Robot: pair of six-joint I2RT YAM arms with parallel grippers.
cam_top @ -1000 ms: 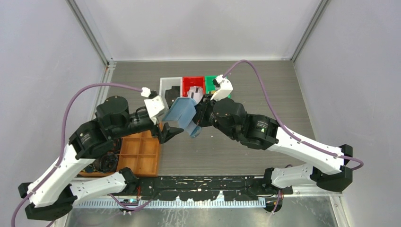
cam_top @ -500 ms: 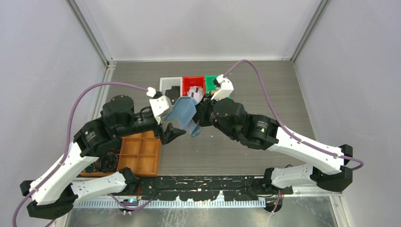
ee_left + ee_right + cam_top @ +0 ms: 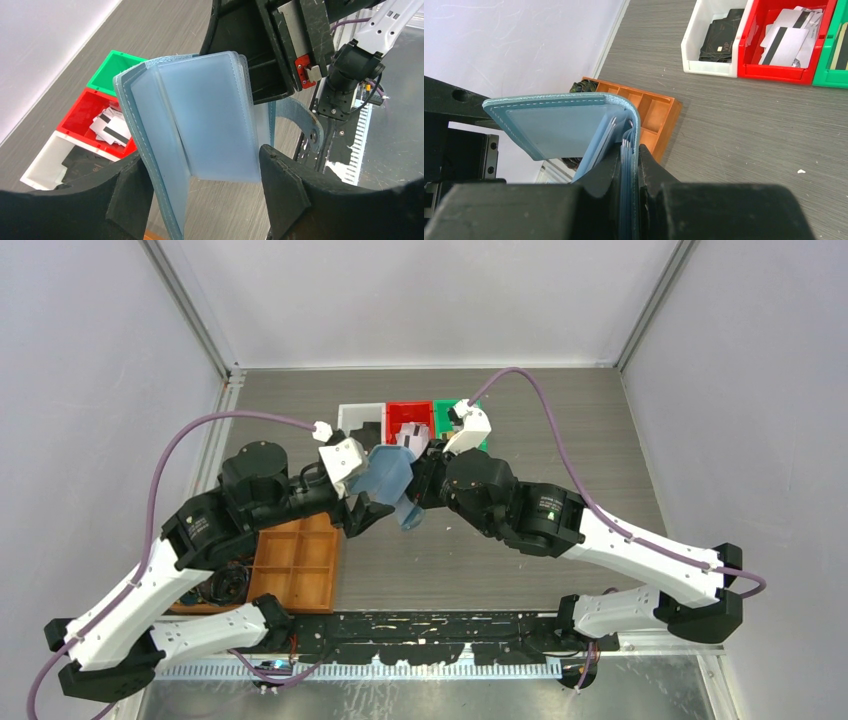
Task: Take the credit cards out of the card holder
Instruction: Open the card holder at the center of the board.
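The light blue card holder (image 3: 385, 480) hangs open above the table between both arms. It also shows in the left wrist view (image 3: 200, 130) and the right wrist view (image 3: 564, 125). My right gripper (image 3: 629, 165) is shut on its inner pocket leaves. My left gripper (image 3: 205, 192) is open, its jaws on either side of the holder's lower edge, not pressing it. White cards with dark stripes (image 3: 786, 40) lie in the red bin (image 3: 789, 75). A black card (image 3: 719, 37) lies in the white bin (image 3: 704, 67). No card shows in the holder's pockets.
A green bin (image 3: 829, 80) stands right of the red one. The orange-brown compartment tray (image 3: 295, 565) lies at the near left of the table. A strap with a snap (image 3: 307, 122) hangs from the holder.
My left arm has moved right towards the holder, bringing its open jaws around the holder's lower edge. The right gripper has held the holder nearly still.
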